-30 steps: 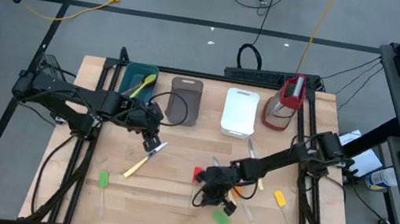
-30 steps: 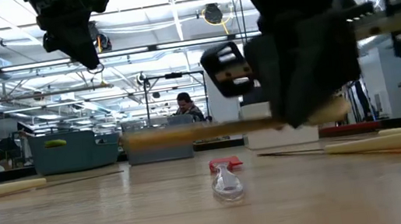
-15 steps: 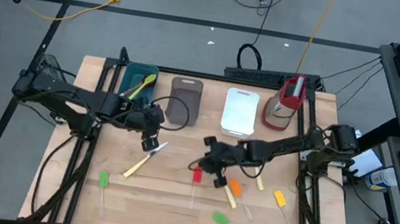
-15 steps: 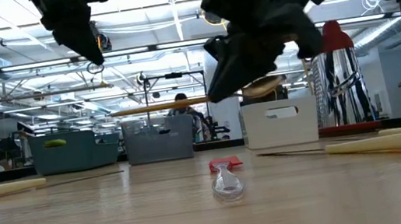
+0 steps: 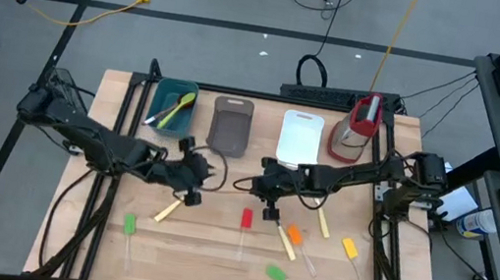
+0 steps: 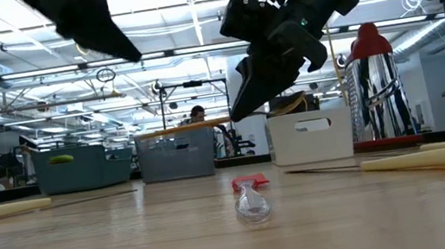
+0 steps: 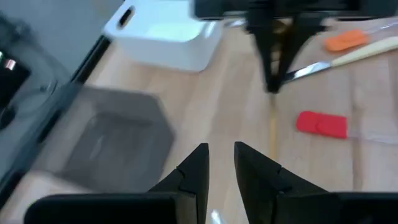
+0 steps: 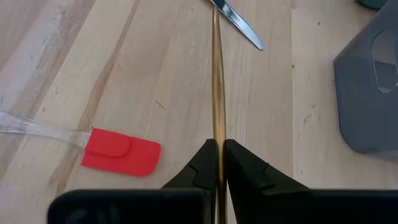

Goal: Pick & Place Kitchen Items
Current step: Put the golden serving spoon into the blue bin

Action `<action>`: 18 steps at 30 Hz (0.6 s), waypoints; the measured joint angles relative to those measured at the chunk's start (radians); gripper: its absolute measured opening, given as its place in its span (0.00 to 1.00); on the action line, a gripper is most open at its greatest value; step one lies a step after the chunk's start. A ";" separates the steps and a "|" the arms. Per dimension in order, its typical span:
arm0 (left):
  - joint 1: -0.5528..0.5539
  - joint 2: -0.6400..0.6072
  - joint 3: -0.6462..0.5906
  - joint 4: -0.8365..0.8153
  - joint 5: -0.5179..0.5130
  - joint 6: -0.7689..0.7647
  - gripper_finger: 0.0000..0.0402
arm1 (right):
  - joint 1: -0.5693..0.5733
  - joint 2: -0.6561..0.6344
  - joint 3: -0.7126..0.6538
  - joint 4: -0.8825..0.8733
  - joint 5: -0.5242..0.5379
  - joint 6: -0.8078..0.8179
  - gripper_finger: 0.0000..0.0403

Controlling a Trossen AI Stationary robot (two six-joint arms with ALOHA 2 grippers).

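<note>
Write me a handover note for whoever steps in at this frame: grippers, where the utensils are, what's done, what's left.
Right gripper: shut on the gold spoon, held above the table near the grey tub.
Left gripper: open, empty, over the pale-handled knife.
Done: a green spoon and another utensil lie in the teal tub.
Left: place the gold spoon; the knife, red spatula, orange spatula, yellow spatula and two green spatulas are on the table.
</note>
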 joint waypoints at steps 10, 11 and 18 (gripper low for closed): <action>0.012 0.001 -0.319 0.633 0.183 0.059 0.20 | 0.000 0.008 0.000 0.015 0.021 -0.008 0.04; 0.016 0.000 -0.328 0.653 0.182 0.036 0.20 | 0.000 0.008 0.000 0.022 0.029 -0.009 0.04; 0.051 0.000 -0.333 0.657 0.198 0.020 0.20 | -0.009 0.008 0.001 0.120 0.031 -0.010 0.04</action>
